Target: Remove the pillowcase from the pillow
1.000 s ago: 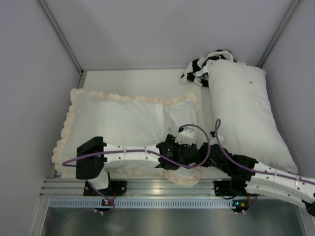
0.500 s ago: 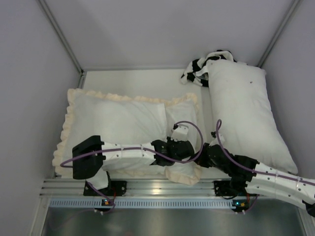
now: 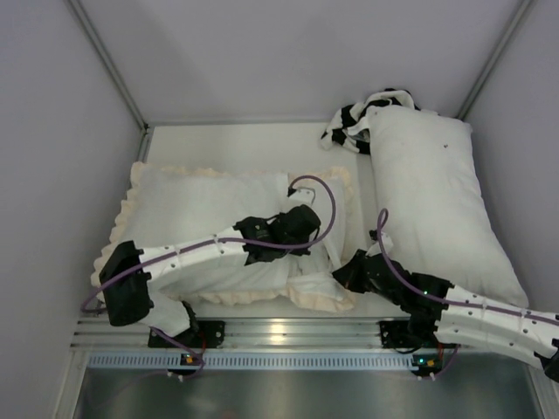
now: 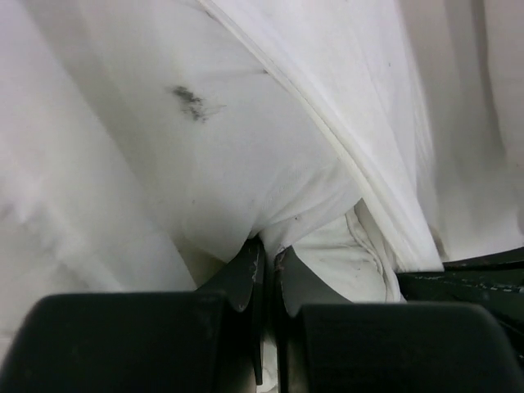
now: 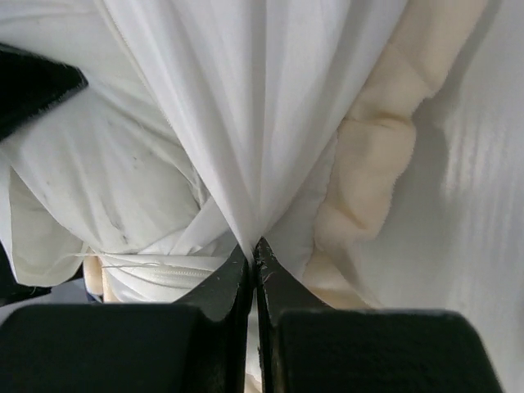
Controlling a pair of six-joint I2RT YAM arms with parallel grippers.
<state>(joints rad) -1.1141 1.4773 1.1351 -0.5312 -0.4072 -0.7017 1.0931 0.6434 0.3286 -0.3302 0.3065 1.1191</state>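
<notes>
1. The left gripper (image 4: 266, 260) is clenched on a fold of the speckled pillow (image 4: 246, 155).
2. The right gripper (image 5: 254, 250) pinches the pillowcase (image 5: 246, 115) tight.
3. Pillow and pillowcase lie just left of the long white pillow (image 3: 437, 201).

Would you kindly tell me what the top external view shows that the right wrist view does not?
Only the top external view shows the long white pillow on the right and the patterned cloth at its far end. Only the right wrist view shows the right gripper shut on a pinched fold of the pillowcase. Both views show the pillowcase and its cream frill.
</notes>
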